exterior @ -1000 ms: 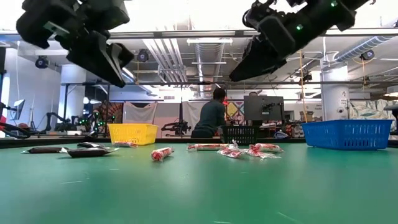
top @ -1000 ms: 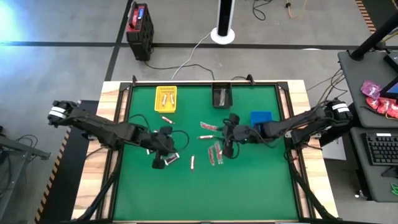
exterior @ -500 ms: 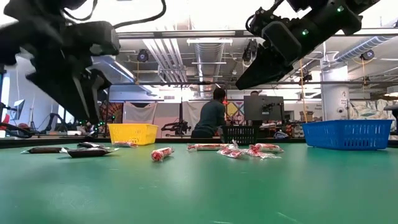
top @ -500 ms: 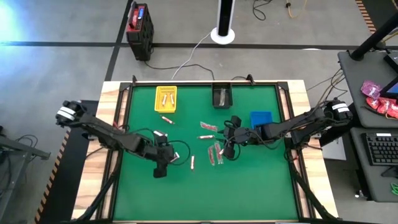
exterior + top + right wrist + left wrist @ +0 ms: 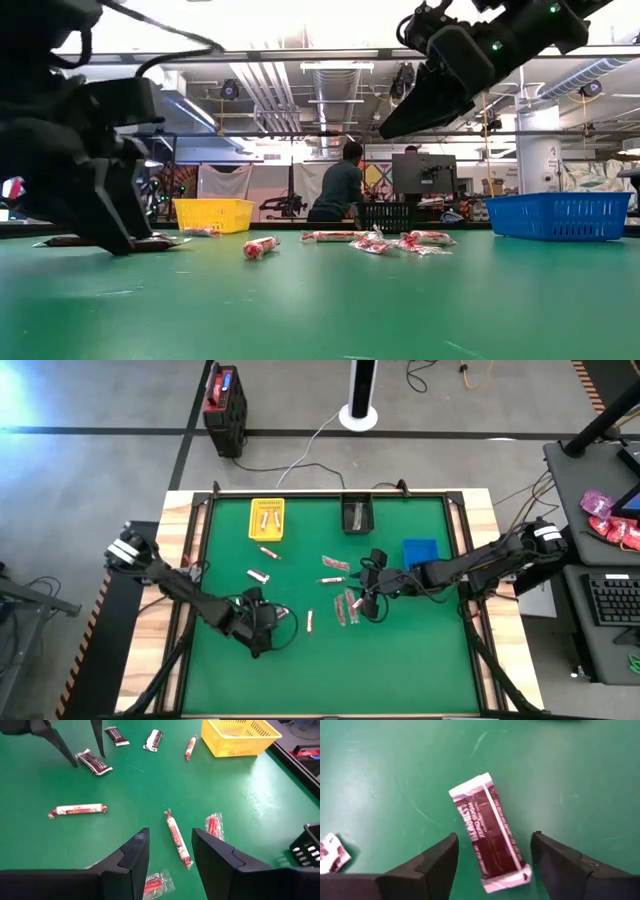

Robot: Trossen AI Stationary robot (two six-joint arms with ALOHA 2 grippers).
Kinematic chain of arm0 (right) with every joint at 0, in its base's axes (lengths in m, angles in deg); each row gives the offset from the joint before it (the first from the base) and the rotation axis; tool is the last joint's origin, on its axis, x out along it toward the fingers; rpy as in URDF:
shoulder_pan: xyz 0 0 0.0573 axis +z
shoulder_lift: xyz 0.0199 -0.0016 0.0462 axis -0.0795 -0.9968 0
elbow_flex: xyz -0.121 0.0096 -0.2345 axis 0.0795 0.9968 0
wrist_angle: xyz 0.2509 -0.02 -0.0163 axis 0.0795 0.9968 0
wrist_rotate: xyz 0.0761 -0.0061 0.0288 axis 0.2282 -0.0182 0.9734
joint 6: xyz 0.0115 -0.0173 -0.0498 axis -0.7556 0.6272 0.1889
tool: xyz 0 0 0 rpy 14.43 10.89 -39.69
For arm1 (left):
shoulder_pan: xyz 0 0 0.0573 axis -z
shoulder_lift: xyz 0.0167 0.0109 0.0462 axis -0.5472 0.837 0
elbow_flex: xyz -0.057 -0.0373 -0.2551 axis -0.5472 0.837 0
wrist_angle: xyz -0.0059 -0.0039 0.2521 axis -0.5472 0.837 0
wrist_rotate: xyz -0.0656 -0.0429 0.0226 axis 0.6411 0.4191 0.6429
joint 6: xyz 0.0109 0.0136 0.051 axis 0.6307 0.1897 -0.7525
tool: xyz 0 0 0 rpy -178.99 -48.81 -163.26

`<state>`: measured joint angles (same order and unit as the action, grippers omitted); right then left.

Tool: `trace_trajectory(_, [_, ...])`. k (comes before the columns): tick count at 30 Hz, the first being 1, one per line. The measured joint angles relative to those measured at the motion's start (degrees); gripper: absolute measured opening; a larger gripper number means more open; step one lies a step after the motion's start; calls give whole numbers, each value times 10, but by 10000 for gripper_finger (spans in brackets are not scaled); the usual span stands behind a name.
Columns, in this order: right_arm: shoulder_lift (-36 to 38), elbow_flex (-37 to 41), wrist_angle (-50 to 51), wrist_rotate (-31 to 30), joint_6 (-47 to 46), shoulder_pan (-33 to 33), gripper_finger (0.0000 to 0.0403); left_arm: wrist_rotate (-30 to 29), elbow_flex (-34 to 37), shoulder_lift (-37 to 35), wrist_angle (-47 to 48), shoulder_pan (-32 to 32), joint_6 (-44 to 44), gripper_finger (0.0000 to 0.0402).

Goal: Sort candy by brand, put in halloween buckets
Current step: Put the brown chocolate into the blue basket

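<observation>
A dark brown candy bar (image 5: 490, 837) lies flat on the green table. My left gripper (image 5: 492, 870) is open, low over the table near its near-left part (image 5: 260, 640), one finger on each side of the bar's end, apart from it. My right gripper (image 5: 170, 865) hangs open above the table's middle (image 5: 367, 592), over a white-and-red candy (image 5: 177, 838). More candy lies loose on the mat (image 5: 334, 564) (image 5: 309, 621). The yellow bucket (image 5: 266, 518) and the black bucket (image 5: 356, 515) stand at the far edge, and the blue bucket (image 5: 420, 550) stands on the right.
Two more dark bars (image 5: 116, 735) (image 5: 154, 739) and a red-and-white piece (image 5: 190, 747) lie between my left gripper and the yellow bucket. A black-and-red box (image 5: 224, 410) stands on the floor beyond the table. A person (image 5: 338, 185) stands in the room behind.
My left gripper has gone toward the table's near edge and down to just above the mat, and it has opened. It now stands astride the dark brown bar.
</observation>
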<state>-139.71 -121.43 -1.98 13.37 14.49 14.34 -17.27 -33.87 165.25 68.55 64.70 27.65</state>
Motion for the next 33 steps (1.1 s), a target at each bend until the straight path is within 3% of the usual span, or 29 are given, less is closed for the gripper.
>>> trace_trajectory(10, [0,0,-21,0,1,1,137,-13,83,-7,-124,2,47,218])
trace_trajectory(19, [0,9,-49,0,-8,1,137,-21,134,-29,-208,1,20,80])
trace_trajectory(25, [0,16,-66,0,-4,1,137,-26,132,-32,-216,1,9,77])
trace_trajectory(33, [-16,16,-97,17,49,4,137,-16,136,-78,-268,-2,-89,86])
